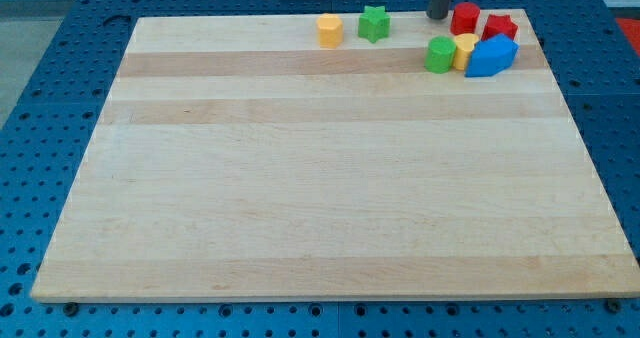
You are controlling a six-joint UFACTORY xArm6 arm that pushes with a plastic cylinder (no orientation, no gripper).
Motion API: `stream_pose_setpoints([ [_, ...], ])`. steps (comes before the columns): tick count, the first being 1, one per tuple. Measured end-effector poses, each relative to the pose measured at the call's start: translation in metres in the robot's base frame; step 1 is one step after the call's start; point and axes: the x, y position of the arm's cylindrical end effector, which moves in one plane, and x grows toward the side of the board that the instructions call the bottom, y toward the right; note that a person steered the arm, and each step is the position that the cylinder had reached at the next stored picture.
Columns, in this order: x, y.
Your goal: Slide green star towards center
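Observation:
The green star (374,23) lies near the view's top edge of the wooden board (320,198), a little right of the middle. A yellow hexagon block (330,29) sits just to its left. My tip (438,16) is at the view's top, to the right of the green star and just left of a red block (465,18). It touches no block that I can tell.
A cluster lies at the top right: a green round block (439,55), a yellow block (465,50), a blue block (491,57) and a second red block (500,27). The board's top and right edges are close to the cluster.

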Motion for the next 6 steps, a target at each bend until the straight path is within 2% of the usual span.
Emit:
stream_pose_setpoints([
  [1,0.001,-0.038],
  [2,0.009,-0.118],
  [3,0.070,-0.160],
  [4,0.128,-0.169],
  [5,0.104,-0.164],
  [6,0.057,-0.129],
])
